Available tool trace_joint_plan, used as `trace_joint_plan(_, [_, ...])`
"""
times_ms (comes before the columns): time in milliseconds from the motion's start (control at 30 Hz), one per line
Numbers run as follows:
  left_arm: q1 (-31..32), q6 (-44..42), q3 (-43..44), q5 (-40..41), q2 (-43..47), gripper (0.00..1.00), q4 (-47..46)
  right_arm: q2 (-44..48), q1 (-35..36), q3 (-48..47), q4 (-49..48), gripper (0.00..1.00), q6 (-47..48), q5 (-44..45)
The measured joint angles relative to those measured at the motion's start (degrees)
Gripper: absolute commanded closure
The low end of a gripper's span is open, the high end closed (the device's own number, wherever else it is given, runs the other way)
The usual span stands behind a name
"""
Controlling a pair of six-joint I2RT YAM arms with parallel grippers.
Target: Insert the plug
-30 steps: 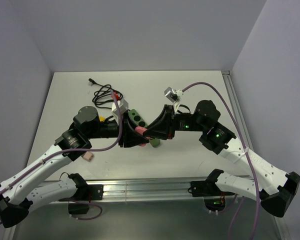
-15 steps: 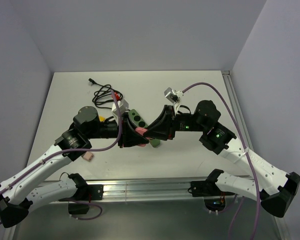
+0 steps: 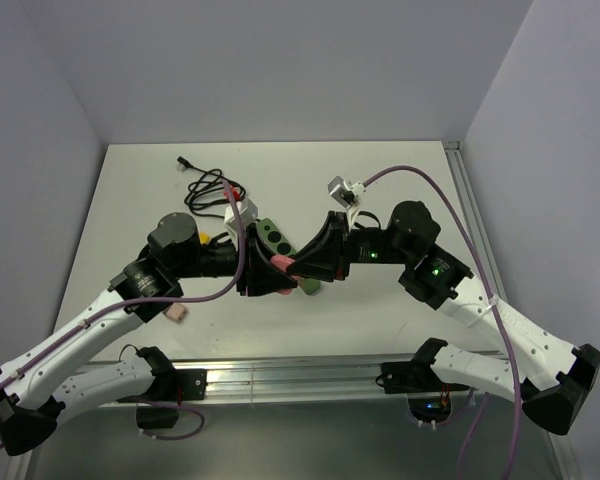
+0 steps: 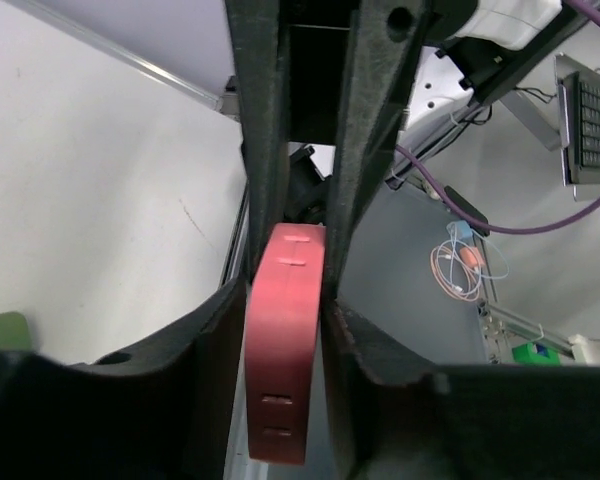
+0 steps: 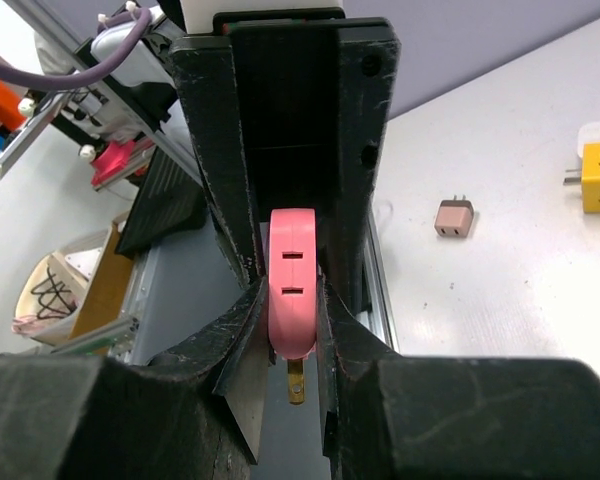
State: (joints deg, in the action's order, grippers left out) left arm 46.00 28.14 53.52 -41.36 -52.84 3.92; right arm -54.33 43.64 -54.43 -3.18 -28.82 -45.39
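A pink plug (image 3: 281, 262) with two slots in its face hangs above the table's middle, held by my right gripper. My left gripper (image 3: 277, 266) comes in from the left and is partly open around it. In the left wrist view the plug (image 4: 283, 360) sits between the left gripper (image 4: 286, 295) fingertips. My right gripper (image 3: 293, 265) comes in from the right and is shut on the same plug (image 5: 292, 270). In the right wrist view a brass prong (image 5: 296, 380) sticks out below the right gripper (image 5: 291, 290). A green power strip (image 3: 274, 237) lies on the table under both grippers.
A white adapter (image 3: 242, 210) and a yellow adapter (image 3: 206, 238) sit left of the strip, with a coiled black cable (image 3: 208, 185) behind them. A small beige adapter (image 3: 178, 313) lies near the front left. A grey-white block (image 3: 340, 188) on a purple cable is at the back right.
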Motion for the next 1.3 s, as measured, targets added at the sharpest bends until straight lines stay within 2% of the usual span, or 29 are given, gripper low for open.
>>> trace_joint_plan(33, [-0.04, 0.0, 0.0, 0.76, 0.0, 0.5, 0.37, 0.04, 0.0, 0.0, 0.22, 1.0, 0.0, 0.22])
trace_joint_plan(67, [-0.07, -0.2, 0.0, 1.4, 0.0, 0.48, 0.66, 0.07, 0.0, 0.0, 0.37, 1.0, -0.07, 0.42])
trace_joint_plan(167, [-0.07, 0.0, 0.0, 2.95, 0.13, 0.51, 1.22, 0.07, 0.22, 0.0, 0.98, 1.0, -0.09, 0.87])
trace_joint_plan(267, [-0.07, 0.04, 0.0, 3.32, 0.42, 0.57, 1.29, 0.07, 0.26, 0.0, 1.11, 1.0, -0.07, 1.49])
trace_joint_plan(400, [-0.02, 0.04, 0.0, 2.99, 0.76, 0.79, 1.36, 0.02, 0.26, 0.0, 1.18, 1.0, 0.02, 2.14])
trace_joint_plan(567, [0.04, 0.22, 0.02, 1.11, 1.14, 0.86, 1.16, 0.0, 0.79, -0.33, 0.83, 1.0, 0.57, 1.27])
trace_joint_plan(667, [0.04, 0.22, 0.09, 0.76, 1.14, 1.0, 1.07, -0.02, 0.87, -0.63, 1.16, 1.0, 0.66, 1.2])
trace_joint_plan(833, [0.04, 0.22, 0.33, 0.59, 0.87, 1.0, 1.18, -0.04, 1.05, -0.94, 1.68, 1.0, 0.96, 1.27])
trace_joint_plan(933, [0.0, 0.22, 0.74, 0.39, 0.5, 1.0, 1.53, -0.04, 1.07, -1.31, 2.36, 0.72, 1.22, 1.53])
trace_joint_plan(967, [0.0, 0.15, 0.83, 0.39, 0.48, 1.0, 1.55, -0.04, 1.07, -1.53, 2.67, 0.53, 1.27, 1.64])
trace_joint_plan(1033, [-0.04, -0.11, 0.85, 1.75, 0.42, 1.0, 1.86, -0.04, 1.27, -2.03, 3.72, 0.43, 1.18, 2.64])
trace_joint_plan(1067, [-0.07, -0.22, 0.85, 2.38, 0.26, 1.0, 2.21, -0.04, 1.57, -2.29, 4.46, 0.33, 1.38, 2.95])
trace_joint_plan(1167, [-0.17, -1.01, 0.85, 5.25, -0.02, 1.0, 4.42, 0.04, 2.05, -3.23, 7.74, 0.23, 2.34, 5.7])
trace_joint_plan(1300, [-2.43, -2.43, 0.92, 7.21, -0.07, 1.0, 8.61, 1.57, 2.05, -3.76, 12.96, 0.21, 4.17, 12.41])
